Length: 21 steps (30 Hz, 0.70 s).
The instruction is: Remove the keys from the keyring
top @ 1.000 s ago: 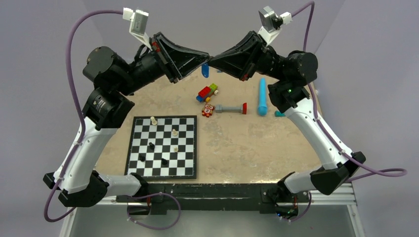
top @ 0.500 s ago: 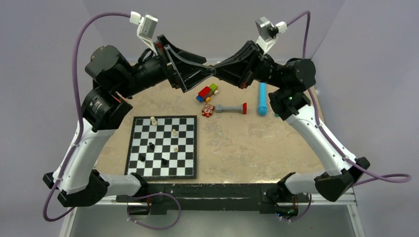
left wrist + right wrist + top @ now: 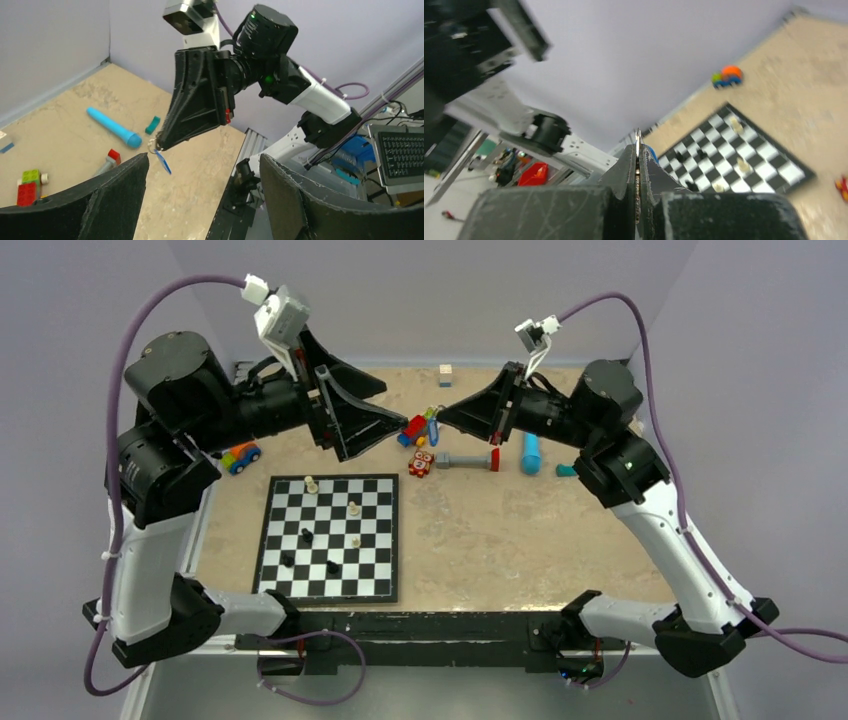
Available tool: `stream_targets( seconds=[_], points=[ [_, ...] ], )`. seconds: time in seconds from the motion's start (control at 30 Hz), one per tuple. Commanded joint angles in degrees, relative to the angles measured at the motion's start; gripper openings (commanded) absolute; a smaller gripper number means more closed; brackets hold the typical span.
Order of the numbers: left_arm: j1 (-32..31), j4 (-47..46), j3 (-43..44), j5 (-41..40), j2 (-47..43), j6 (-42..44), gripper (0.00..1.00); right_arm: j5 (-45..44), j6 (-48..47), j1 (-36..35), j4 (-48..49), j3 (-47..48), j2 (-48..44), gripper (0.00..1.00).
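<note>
In the left wrist view, my right gripper [image 3: 160,145] hangs in the air above the table, shut, with a thin metal ring at its tip. From that ring dangles the keyring's blue tag [image 3: 163,162]. The right wrist view shows a thin silvery metal edge [image 3: 638,139] pinched between those shut jaws; whether it is a key or the ring I cannot tell. From above, the tag [image 3: 432,428] hangs just under the right gripper [image 3: 441,412]. My left gripper [image 3: 395,410] faces it a short gap to the left, open and empty, its fingers [image 3: 110,195] wide apart.
A chessboard [image 3: 375,582] with several pieces lies at the near left. Under the grippers are toy bricks [image 3: 418,426], a red-and-white block [image 3: 421,462], a grey bar with a red end [image 3: 468,460], a light-blue cylinder [image 3: 531,452] and a teal piece [image 3: 566,470]. A toy car [image 3: 238,456] sits at the left.
My left gripper has opened and drawn back to the left, off the right gripper's tip. The right gripper stays shut and has come nearer and lower with the blue tag.
</note>
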<state>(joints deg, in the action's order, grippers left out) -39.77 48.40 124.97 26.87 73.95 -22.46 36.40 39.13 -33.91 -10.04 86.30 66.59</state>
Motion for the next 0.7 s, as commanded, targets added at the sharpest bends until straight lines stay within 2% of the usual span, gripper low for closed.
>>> stream_targets(
  seconds=[0.0, 0.1, 0.2, 0.27, 0.33, 0.4, 0.47, 0.57, 0.67],
  points=[
    [0.3, 10.74, 2.42, 1.38, 3.4, 4.94, 0.84, -9.44, -3.0, 1.77, -24.97, 3.77, 3.52, 0.0],
    [0.3, 9.97, -0.01, 3.0, 3.42, 4.93, 0.84, -7.13, -2.72, 2.38, -27.71, 3.87, 4.75, 0.0],
    [0.29, 8.81, -1.83, 6.35, 3.56, 4.71, 0.82, -1.62, -3.12, 2.42, -23.55, 1.19, 3.47, 0.0],
    [0.31, 8.17, -2.71, 9.01, 3.49, 4.91, 0.79, 4.88, -3.07, 2.41, -17.78, -1.94, 1.98, 0.0],
    [0.25, 7.34, -2.71, 11.58, 3.48, 4.85, 0.78, 14.5, -0.25, 2.37, -8.43, -6.1, 0.17, 0.0],
    [0.38, 6.29, -2.65, 14.56, 3.47, 4.71, 0.75, 19.68, 3.64, 2.4, -0.09, -9.52, -1.37, 0.0],
    [0.66, 6.46, -2.37, 16.73, 3.71, 4.75, 0.72, 21.99, 4.36, 2.35, 4.01, -10.91, -2.46, 0.0],
    [0.92, 7.7, -2.72, 16.9, 3.71, 5.46, 0.66, 24.13, 4.21, 2.4, 5.22, -10.76, -3.01, 0.0],
    [1.0, 6.51, -5.13, 15.86, 2.66, 5.08, 0.64, 24.89, 3.85, 2.39, 6.49, -9.93, -3.29, 0.0]
  ],
)
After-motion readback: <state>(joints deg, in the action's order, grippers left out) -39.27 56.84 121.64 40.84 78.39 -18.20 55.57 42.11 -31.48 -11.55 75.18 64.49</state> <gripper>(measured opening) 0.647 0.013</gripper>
